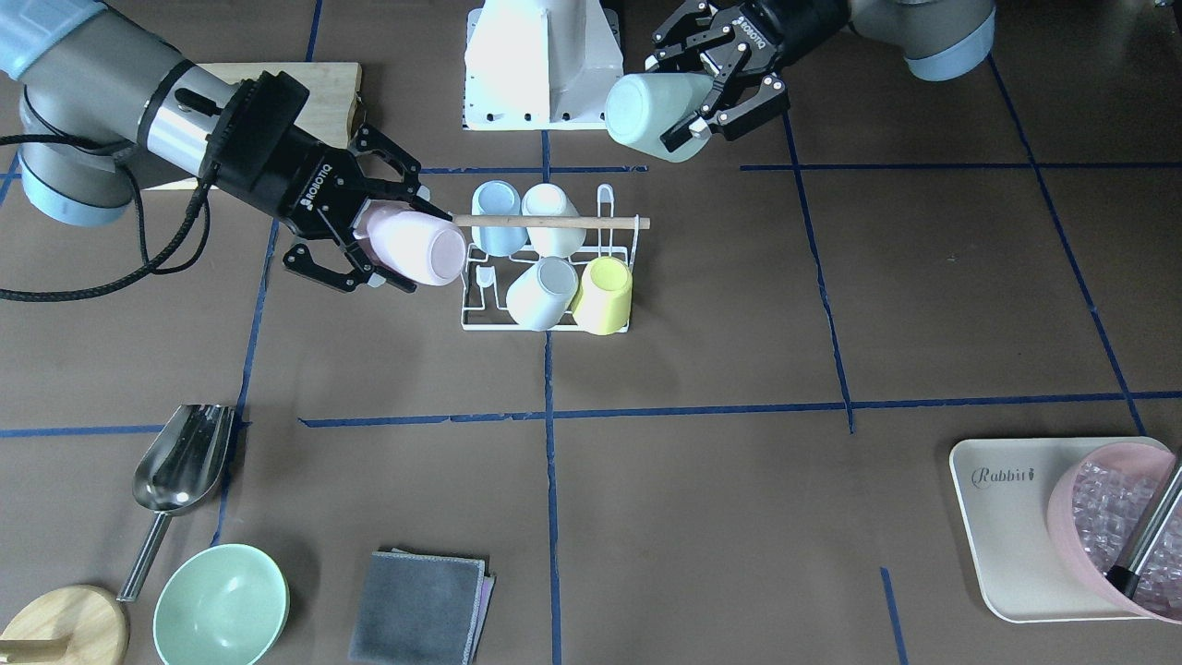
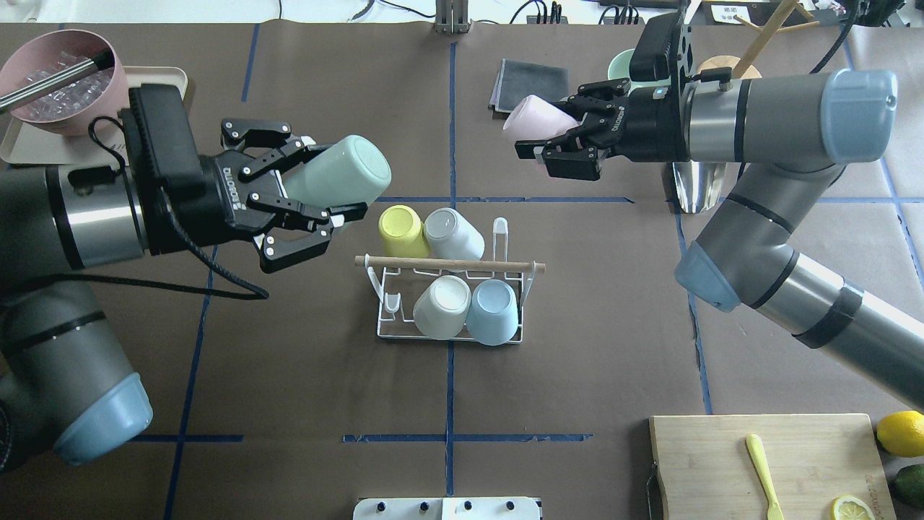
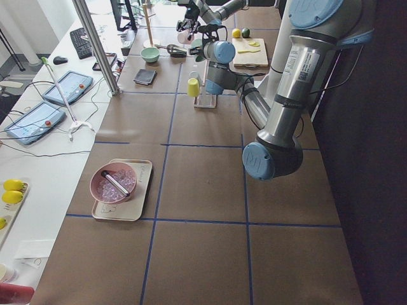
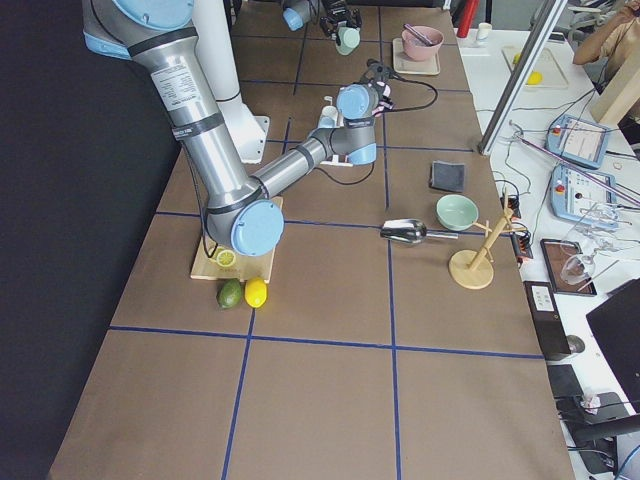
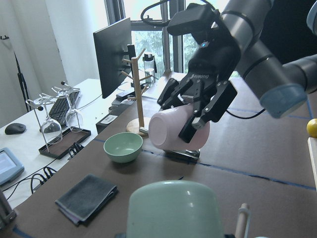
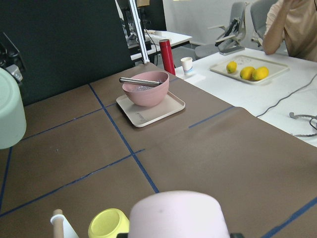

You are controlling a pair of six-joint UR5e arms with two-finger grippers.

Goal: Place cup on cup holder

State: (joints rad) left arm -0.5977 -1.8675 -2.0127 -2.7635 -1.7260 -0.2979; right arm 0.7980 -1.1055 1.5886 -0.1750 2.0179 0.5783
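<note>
- Overhead exterior view: the left arm [image 2: 79, 217] comes in level from the left. The left end effector [image 2: 328, 180] pinches a mint cup [image 2: 339, 173] lying on its side above the desk [image 2: 577, 325], just beside the cup holder [image 2: 447, 265].
- The right arm [image 2: 758, 123] reaches in with its elbow bent. The right end effector [image 2: 548, 123] pinches a pink cup [image 2: 530, 119] (also on its side), farther from the holder.
- Cup holder: white wire, wooden rod on top, at mid-desk. It carries a yellow cup [image 2: 402, 230], grey cup [image 2: 452, 235], white cup [image 2: 442, 307] and blue cup [image 2: 494, 310], all upturned.

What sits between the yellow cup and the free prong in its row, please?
An upside-down pale grey cup sits between the yellow cup and free prong, in the overhead view.
</note>
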